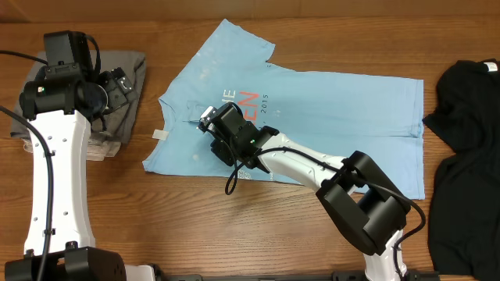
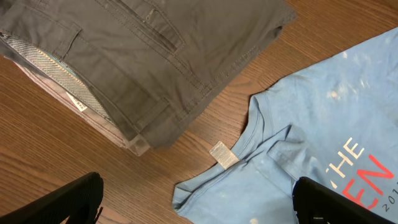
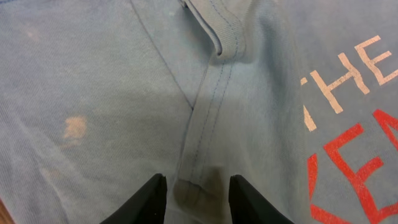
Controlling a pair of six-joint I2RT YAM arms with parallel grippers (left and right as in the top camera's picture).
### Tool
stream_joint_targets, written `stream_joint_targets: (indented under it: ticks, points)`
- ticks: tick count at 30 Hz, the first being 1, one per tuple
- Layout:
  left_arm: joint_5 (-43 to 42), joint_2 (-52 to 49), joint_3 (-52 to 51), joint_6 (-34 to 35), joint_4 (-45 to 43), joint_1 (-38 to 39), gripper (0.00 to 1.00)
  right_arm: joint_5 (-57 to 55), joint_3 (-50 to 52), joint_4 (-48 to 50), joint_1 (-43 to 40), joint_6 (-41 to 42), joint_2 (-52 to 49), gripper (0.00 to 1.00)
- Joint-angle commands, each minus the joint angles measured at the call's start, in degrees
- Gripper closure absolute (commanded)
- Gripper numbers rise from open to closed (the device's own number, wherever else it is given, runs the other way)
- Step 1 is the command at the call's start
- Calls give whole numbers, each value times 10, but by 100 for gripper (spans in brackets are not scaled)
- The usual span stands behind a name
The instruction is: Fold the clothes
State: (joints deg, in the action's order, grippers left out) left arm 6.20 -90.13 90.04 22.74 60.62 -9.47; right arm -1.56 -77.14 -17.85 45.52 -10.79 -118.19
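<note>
The light blue T-shirt [image 1: 344, 101] lies spread on the wooden table, its near side folded over, with white and coral-red lettering [image 1: 248, 100] and a white neck label [image 1: 160, 135]. My right gripper [image 1: 223, 134] rests on the shirt beside the lettering. In the right wrist view its fingers [image 3: 198, 190] are open on either side of a raised hem fold of the shirt [image 3: 93, 74]. My left gripper [image 1: 117, 82] hangs above the table at the left. In the left wrist view it [image 2: 196, 202] is wide open and empty, with the shirt's collar [image 2: 267, 143] and label [image 2: 222, 154] in sight.
A stack of folded grey trousers [image 1: 129, 66] lies at the far left, also in the left wrist view [image 2: 155, 50]. A black garment [image 1: 469, 148] lies at the right edge. Bare wood [image 1: 195, 218] runs along the front of the table.
</note>
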Motion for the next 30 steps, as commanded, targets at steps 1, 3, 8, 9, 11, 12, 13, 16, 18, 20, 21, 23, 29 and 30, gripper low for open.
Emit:
stream_joint_targets:
  ticks: [1,3,8,9,11,12,13,16,18,20,21,23,29,30]
  points:
    - [-5,1,7,6,0,1,0,-3,-1,4,1,-1,-16,59]
    - [-5,1,7,6,0,1,0,-3,-1,5,1,-1,-17,57]
    - [-5,1,7,6,0,1,0,-3,0,9,1,3,-17,56]
    - [-5,1,7,6,0,1,0,-3,-1,8,1,3,-18,56]
    - [-5,1,7,6,0,1,0,-3,-1,6,1,3,-18,55]
    - [-5,1,7,6,0,1,0,-3,-1,5,1,3,-18,55]
    - [-5,1,7,6,0,1,0,-3,0,4,1,3,-18,55]
    - [-5,1,7,6,0,1,0,-3,0,4,1,3,-21,56]
    - [-5,1,7,6,0,1,0,-3,0,3,1,5,-23,55]
    - [-5,1,7,6,0,1,0,-2,0,-3,1,10,-24,56]
    - [-5,1,7,6,0,1,0,-2,0,-5,1,15,-24,56]
    - [-5,1,7,6,0,1,0,-1,0,-7,1,18,-24,56]
    - [-5,1,7,6,0,1,0,-1,-1,-5,1,18,-24,67]
    - [-5,1,7,6,0,1,0,-1,0,-5,1,20,-24,70]
